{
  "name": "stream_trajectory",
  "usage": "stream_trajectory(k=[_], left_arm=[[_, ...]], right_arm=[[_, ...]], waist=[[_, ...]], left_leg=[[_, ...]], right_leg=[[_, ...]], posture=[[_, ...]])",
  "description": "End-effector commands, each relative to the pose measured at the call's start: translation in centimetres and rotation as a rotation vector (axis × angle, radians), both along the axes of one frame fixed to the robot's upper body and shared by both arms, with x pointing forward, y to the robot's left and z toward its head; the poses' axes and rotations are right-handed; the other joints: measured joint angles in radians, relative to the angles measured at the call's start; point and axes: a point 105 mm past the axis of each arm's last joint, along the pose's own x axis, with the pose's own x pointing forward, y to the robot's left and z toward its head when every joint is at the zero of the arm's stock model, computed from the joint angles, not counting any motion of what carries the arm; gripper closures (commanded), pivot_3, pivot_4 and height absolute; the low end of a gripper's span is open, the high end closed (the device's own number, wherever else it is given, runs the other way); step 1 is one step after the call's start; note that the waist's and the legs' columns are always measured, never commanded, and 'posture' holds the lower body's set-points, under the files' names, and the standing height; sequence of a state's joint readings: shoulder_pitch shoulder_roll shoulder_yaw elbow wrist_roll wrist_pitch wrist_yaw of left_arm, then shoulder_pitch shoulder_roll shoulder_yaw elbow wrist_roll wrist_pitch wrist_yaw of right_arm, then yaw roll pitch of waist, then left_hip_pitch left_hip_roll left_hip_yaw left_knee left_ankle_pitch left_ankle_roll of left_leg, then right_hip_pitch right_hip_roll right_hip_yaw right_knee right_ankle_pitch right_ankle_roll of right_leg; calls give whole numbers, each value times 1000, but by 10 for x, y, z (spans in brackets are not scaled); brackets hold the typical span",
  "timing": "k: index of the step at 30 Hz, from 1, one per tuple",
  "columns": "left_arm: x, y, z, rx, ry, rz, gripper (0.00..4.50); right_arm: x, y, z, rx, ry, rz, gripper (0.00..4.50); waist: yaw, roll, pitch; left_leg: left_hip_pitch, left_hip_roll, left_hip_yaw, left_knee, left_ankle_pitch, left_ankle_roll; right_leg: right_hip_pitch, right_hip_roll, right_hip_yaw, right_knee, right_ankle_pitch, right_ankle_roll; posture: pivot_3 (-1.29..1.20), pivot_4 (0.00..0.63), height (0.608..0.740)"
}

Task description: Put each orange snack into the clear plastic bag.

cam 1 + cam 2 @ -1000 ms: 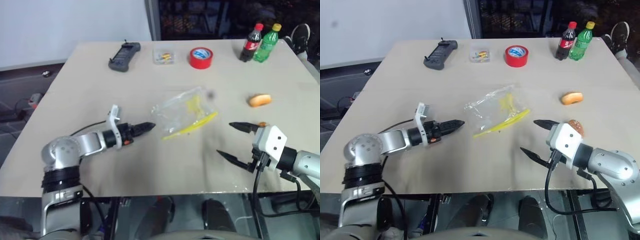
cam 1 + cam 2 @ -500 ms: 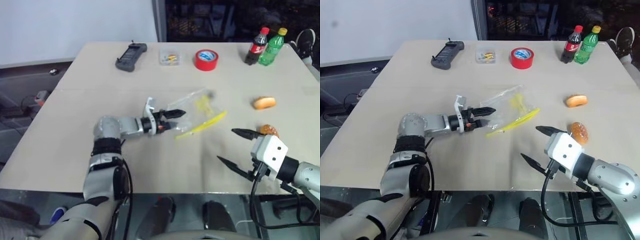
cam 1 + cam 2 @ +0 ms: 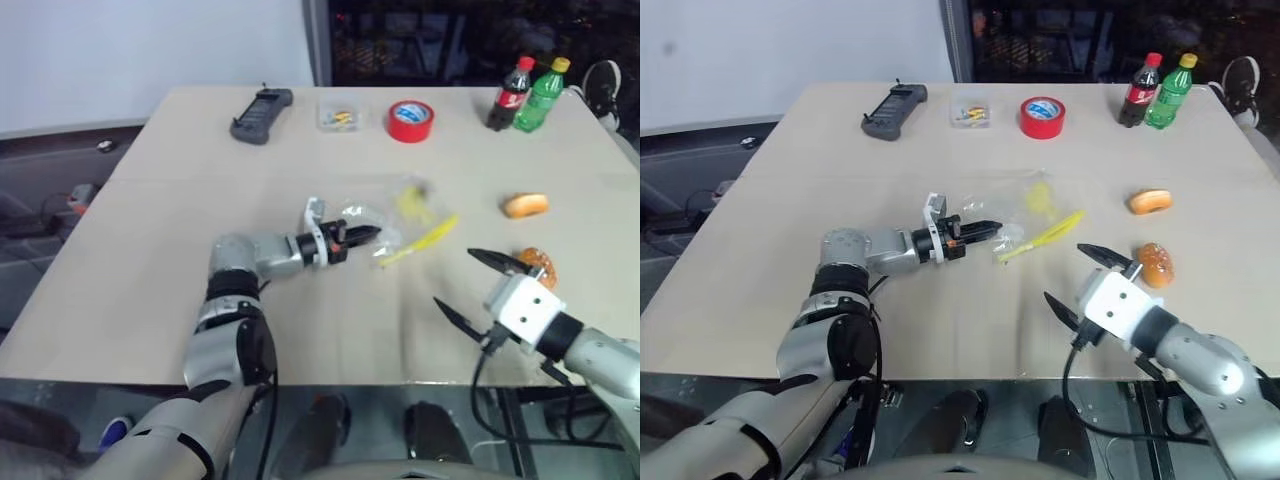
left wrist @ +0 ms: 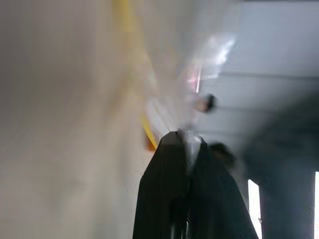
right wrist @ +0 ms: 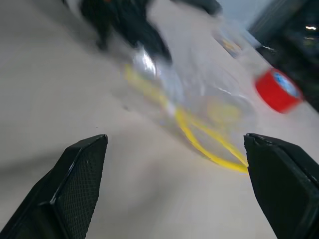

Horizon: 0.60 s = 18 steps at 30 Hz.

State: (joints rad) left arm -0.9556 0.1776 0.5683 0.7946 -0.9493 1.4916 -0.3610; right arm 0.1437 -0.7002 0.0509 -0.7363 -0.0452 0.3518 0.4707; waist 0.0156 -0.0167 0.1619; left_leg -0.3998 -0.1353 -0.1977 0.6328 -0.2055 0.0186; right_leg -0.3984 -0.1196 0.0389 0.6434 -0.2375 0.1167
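1. Left eye view showed the left end effector (image 3: 368, 236) pinched closed on the near-left edge of the clear plastic bag (image 3: 405, 222), close to the middle of the counter (image 3: 150, 260).
2. The bag lay crumpled, its yellow strip (image 3: 418, 243) running along the side facing the counter's near edge.
3. The right end effector (image 3: 470, 283) hovered over the near-right part of the counter with its two black fingers spread wide, gripping nothing; the right wrist view looked between those fingers (image 5: 75, 184) toward the bag.
4. The darker speckled orange snack (image 3: 537, 266) sat just beside the upper finger of that end effector, near the right edge of the counter.
5. The lighter elongated orange snack (image 3: 526, 205) lay farther back along the same right side, apart from the bag.
6. Along the far edge stood a dark handheld device (image 3: 259, 102), a small clear box (image 3: 338, 115), a red tape roll (image 3: 411, 120) and two bottles (image 3: 526, 82).
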Motion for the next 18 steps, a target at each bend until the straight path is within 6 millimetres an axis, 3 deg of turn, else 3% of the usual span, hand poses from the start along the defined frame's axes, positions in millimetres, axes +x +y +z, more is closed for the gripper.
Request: stream_trajectory(k=[1,6,9,14,17,18], left_arm=[[-4,9,39,-61,-83,-46,4395],[-8,12,57,-54,-155,-69,4395],[-12,14,58,-48,-174,-69,4395],[-18,20,61,-39,-209,-50,4395],[-19,24,62,-35,-217,-25,4500],[-20,25,62,-35,-219,-20,4500]], right_arm=[[29,3,-1,-119,-156,-58,0],[70,12,11,-95,-317,-146,0],[82,23,15,-41,-333,-135,0],[93,46,5,11,-275,-33,0],[98,52,6,80,-247,-9,779],[99,52,7,95,-243,-4,1347]], waist=[[-14,0,0],[-32,-1,1],[-31,-1,1],[-31,-1,1],[-31,-1,1],[-31,-1,1]], left_leg=[[0,0,1,0,1,-2],[-1,1,2,-3,2,-5],[-2,1,2,-3,2,-5],[-2,1,3,-3,2,-5],[-2,1,3,-3,2,-5],[-2,1,3,-3,2,-5]], right_leg=[[0,0,1,0,0,0],[-4,0,4,2,3,-5],[-6,0,5,3,3,-5],[-7,1,6,3,3,-6],[-8,1,6,3,3,-6],[-8,1,6,4,3,-6]], posture=[[0,150,740],[0,150,740],[0,150,740],[0,150,740],[0,150,740],[0,150,740]])
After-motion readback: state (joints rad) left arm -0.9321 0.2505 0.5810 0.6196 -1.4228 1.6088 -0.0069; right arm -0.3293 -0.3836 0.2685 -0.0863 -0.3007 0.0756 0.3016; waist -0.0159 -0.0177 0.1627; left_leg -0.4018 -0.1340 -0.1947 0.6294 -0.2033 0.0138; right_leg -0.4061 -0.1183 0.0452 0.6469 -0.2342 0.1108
